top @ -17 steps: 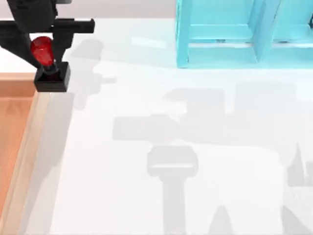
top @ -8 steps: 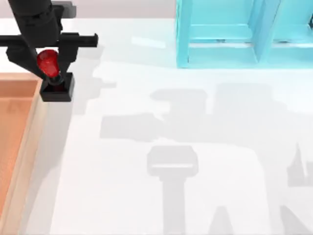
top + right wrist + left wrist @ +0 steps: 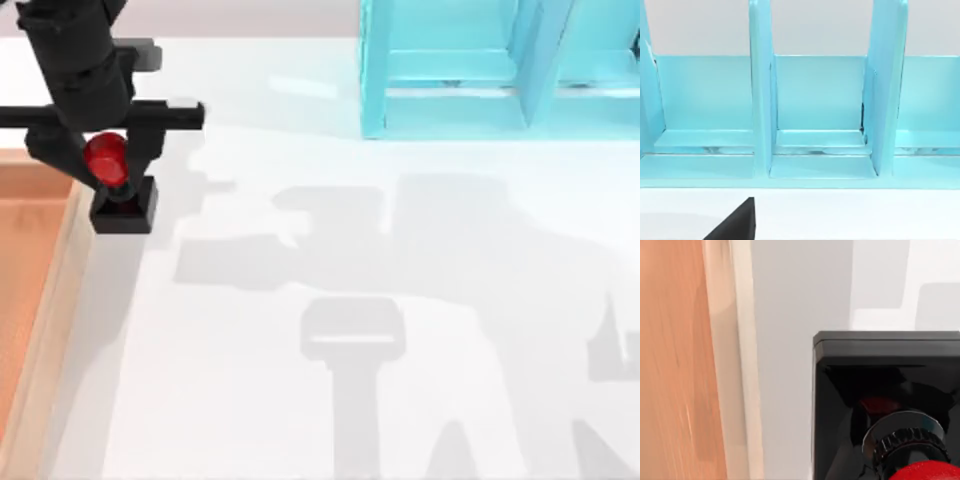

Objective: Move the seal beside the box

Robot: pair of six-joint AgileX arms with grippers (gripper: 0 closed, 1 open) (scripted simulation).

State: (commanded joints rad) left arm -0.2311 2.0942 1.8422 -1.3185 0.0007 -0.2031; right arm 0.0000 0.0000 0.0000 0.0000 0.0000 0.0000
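Jaws of the left gripper [image 3: 104, 165] pinch the seal [image 3: 122, 200] by its slippery red knob beside the box [image 3: 60, 290]; it looks light and rigid.

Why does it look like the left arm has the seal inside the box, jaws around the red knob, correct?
Not inside. The top view shows the seal on the white table just right of the box rim; left gripper jaws around the red knob.

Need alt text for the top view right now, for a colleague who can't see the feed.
The left gripper holds the seal by its red knob at the table's left, its black base just right of the box rim. A cyan shelf stands at the back right on the white table.
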